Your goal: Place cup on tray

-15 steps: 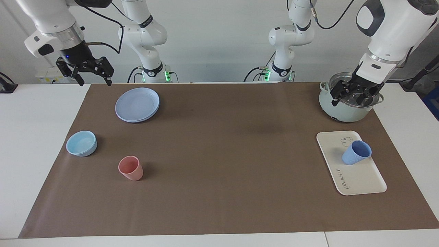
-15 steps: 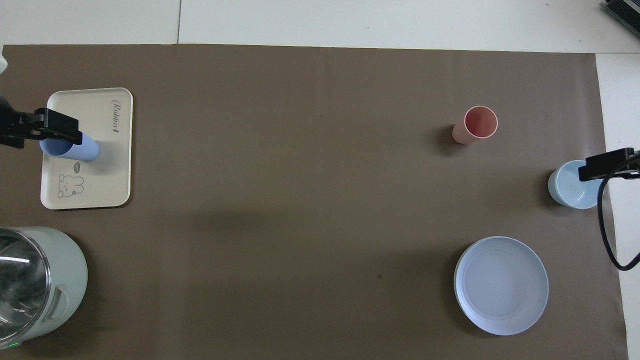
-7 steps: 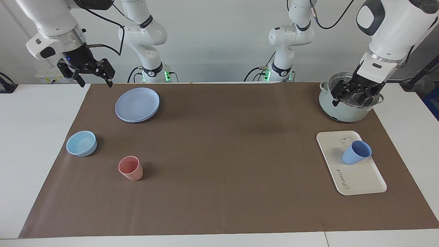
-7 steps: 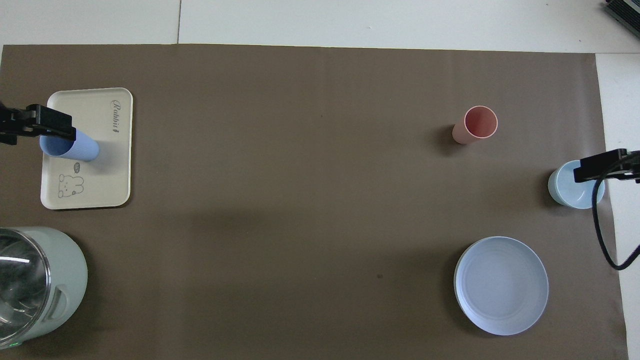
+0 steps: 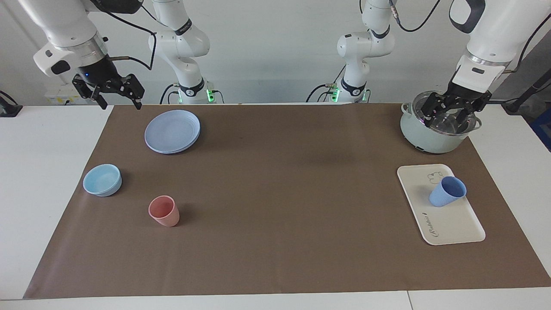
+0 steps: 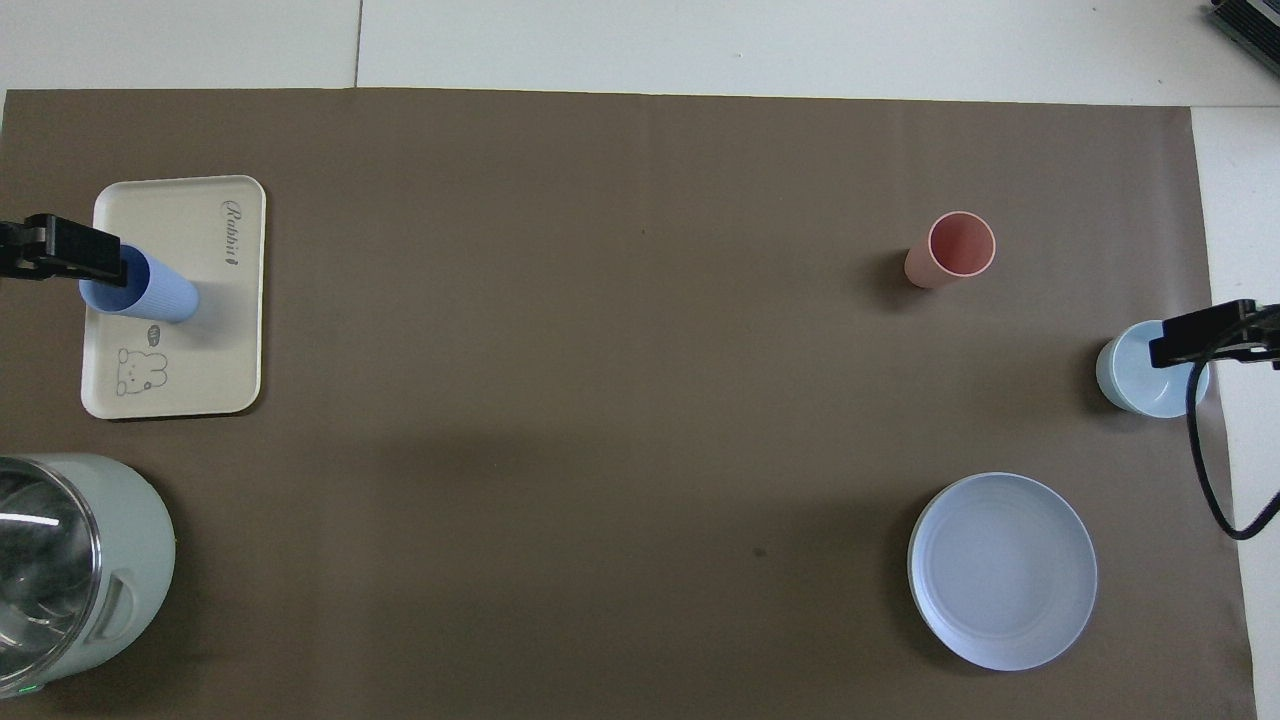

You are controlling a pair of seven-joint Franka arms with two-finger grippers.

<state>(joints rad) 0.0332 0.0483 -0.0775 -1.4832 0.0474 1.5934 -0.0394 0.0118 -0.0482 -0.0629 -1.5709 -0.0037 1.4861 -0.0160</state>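
Since the cup (image 5: 447, 191) stands upright on the tray (image 5: 456, 226), placement looks done. Left gripper (image 5: 451, 113) hangs over the tray, jaws spread, empty. Right gripper (image 5: 112, 92) waits released, above the bowl's side of the mat.

Left arm: it comes down from the top of the facing view at the left arm's end of the desk (image 5: 26, 181), with the white forearm steep and the wrist bent downward.
Left pincer (image 5: 450, 119): it is raised in the air, its dark fingers point down and stand apart, and nothing is between them.
Right arm: it comes down at the right arm's end of the desk, with the forearm slanted and a black cable looping beside the wrist.
Right pincer (image 5: 120, 103): it is raised high near the bowl, its fingers are spread, and it holds nothing.
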